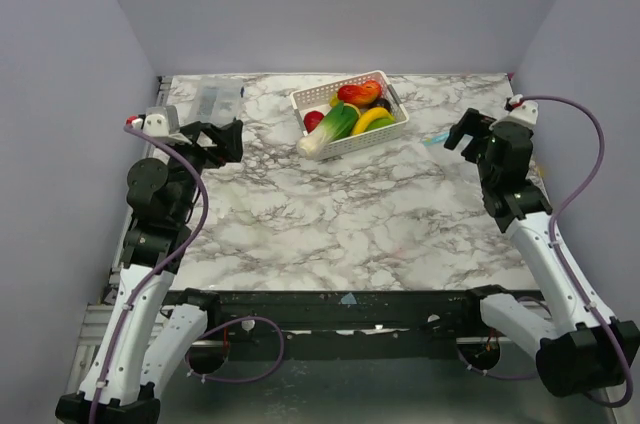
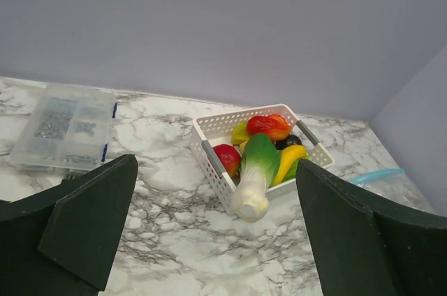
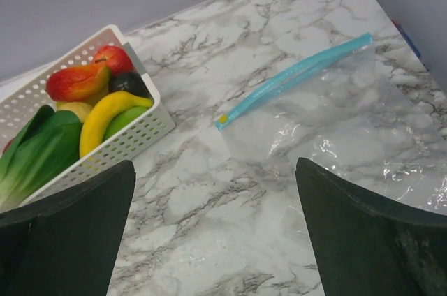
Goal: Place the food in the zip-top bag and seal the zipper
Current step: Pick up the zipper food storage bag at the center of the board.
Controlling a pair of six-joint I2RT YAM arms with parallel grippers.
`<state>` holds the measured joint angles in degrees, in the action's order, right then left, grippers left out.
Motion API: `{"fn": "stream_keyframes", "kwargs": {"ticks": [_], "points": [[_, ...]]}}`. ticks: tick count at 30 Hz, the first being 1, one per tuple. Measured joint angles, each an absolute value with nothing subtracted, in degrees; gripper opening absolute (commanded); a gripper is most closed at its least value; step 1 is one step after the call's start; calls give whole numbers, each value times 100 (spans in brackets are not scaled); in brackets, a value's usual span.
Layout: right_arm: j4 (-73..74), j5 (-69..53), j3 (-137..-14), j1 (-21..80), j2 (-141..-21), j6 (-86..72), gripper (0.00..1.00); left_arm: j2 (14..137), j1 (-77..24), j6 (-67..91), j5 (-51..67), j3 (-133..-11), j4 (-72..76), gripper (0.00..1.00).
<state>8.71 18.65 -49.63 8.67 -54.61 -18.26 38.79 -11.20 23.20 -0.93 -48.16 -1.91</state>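
The food lies in a white perforated basket (image 1: 385,134) at the back middle: a green-white leek (image 1: 330,128), a yellow banana (image 1: 372,119), a red-orange piece (image 1: 358,94) and other pieces. The clear zip-top bag (image 3: 349,121) lies flat on the marble at the right, its blue-green zipper (image 3: 293,79) facing the basket. In the top view my right arm hides most of the bag. My left gripper (image 1: 232,141) is open and empty, left of the basket. My right gripper (image 1: 458,134) is open and empty, above the bag's near side.
A small clear hard box (image 2: 66,125) of small parts sits at the back left corner. Grey walls close the table at the back and both sides. The basket (image 3: 126,139) stands just left of the bag's zipper end.
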Motion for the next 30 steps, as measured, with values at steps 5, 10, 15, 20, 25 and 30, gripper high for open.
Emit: {"fn": "stream_keyframes", "kwargs": {"ticks": [5,10,15,20,25,30], "points": [[1068,2062,-5177,867,-6187,-2062,100,4211,-1120,2263,261,-5078,-475,98],[1387,2438,-5774,867,-7157,-2504,100,4429,-1122,2139,478,-5166,-819,99],[1975,3072,-6689,867,-8305,-3151,100,4418,-1188,1918,506,-5162,-956,99],[2775,3682,-7944,867,-9577,-3787,100,4355,-1249,1802,508,-5129,-1011,98],[3883,4121,-9883,867,-11087,-4311,100,4239,-1372,1798,510,-5105,-1050,99],[4742,4480,-11533,867,-12436,-4552,100,4211,-1811,1721,508,-5103,-1120,99]]}}
